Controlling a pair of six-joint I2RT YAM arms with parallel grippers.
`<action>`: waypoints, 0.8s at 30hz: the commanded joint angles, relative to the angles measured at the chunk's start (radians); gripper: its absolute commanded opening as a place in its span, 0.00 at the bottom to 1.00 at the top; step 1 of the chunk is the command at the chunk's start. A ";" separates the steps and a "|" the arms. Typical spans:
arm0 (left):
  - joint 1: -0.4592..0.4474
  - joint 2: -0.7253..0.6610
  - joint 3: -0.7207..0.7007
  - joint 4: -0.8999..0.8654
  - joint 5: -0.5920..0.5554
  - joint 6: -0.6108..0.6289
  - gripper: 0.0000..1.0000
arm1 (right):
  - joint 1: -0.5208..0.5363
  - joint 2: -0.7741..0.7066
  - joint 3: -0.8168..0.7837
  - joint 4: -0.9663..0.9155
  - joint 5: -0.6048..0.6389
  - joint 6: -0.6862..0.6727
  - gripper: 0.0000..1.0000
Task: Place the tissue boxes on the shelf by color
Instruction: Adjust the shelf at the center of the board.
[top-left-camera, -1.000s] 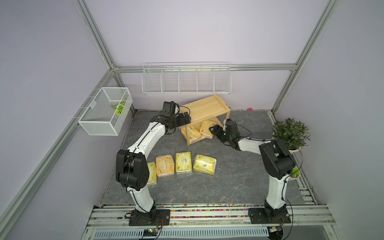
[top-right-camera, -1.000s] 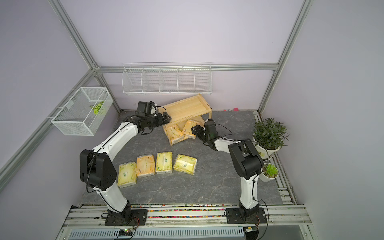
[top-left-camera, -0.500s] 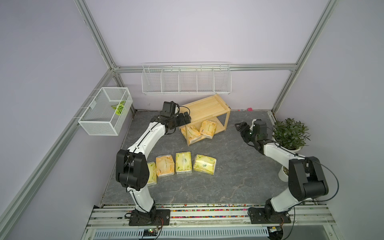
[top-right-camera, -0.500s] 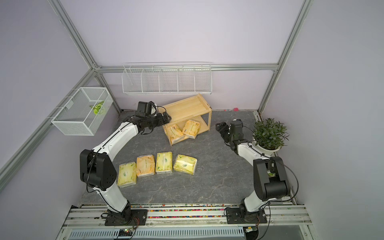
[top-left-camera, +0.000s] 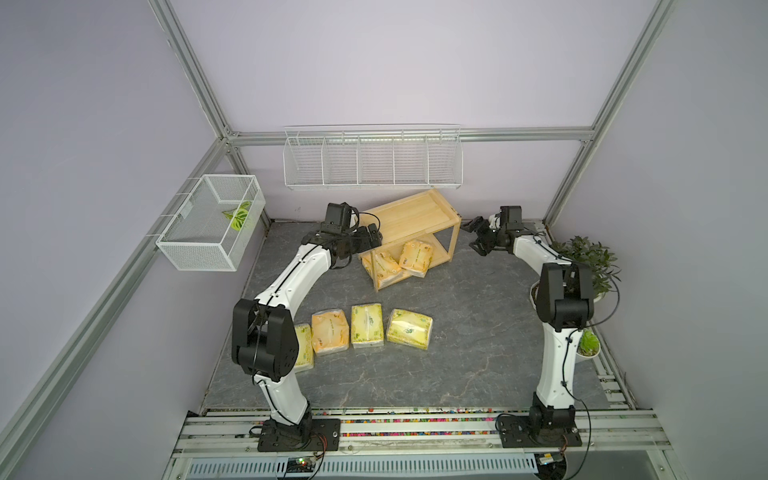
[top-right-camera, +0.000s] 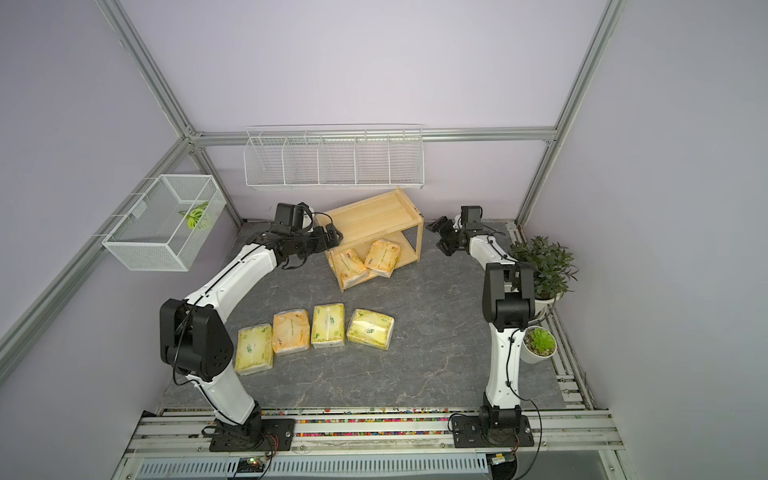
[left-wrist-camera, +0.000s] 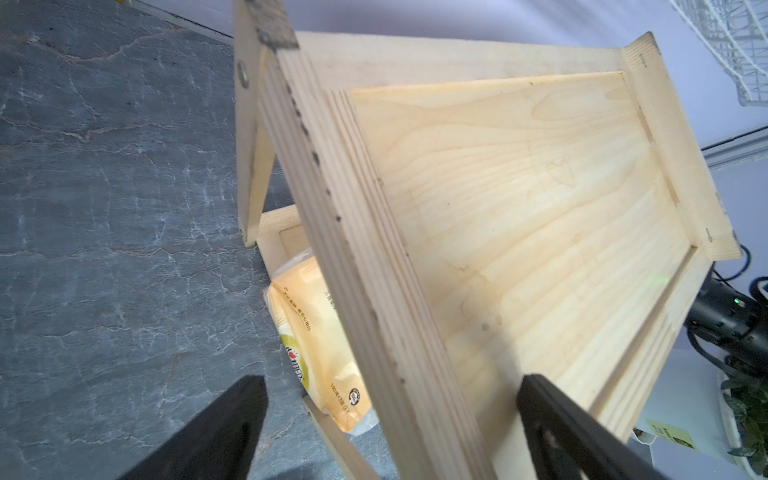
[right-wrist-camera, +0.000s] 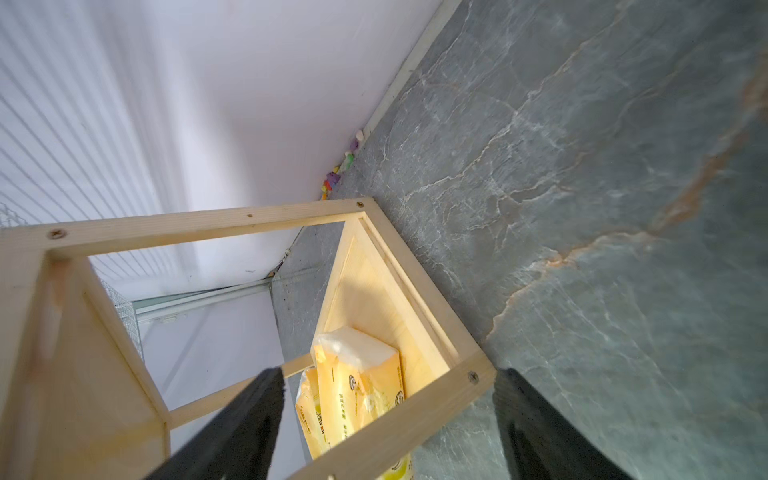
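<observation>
The wooden shelf stands at the back, and two orange tissue boxes lean in its lower tier. On the floor lie three yellow-green boxes and an orange one. My left gripper is open at the shelf's left end. The top tray's rim runs between its fingers untouched. My right gripper is open and empty, just off the shelf's right end.
A white wire divided rack hangs on the back wall above the shelf. A white mesh basket hangs on the left wall. Two potted plants stand beside the right arm. Small coloured bits lie along the back wall.
My right gripper drew back out of the shelf's lower tier, leaving an orange box there, and swung round to the shelf's right end. The left arm held still.
</observation>
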 joint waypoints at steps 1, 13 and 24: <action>-0.005 -0.009 0.006 -0.033 -0.001 0.004 1.00 | -0.003 0.064 0.138 -0.114 -0.138 -0.037 0.84; -0.004 0.031 0.040 -0.050 0.031 0.032 1.00 | 0.018 0.106 0.218 -0.215 -0.343 -0.202 0.83; -0.006 0.029 0.040 -0.055 0.060 0.046 1.00 | 0.053 -0.095 -0.100 -0.117 -0.372 -0.277 0.81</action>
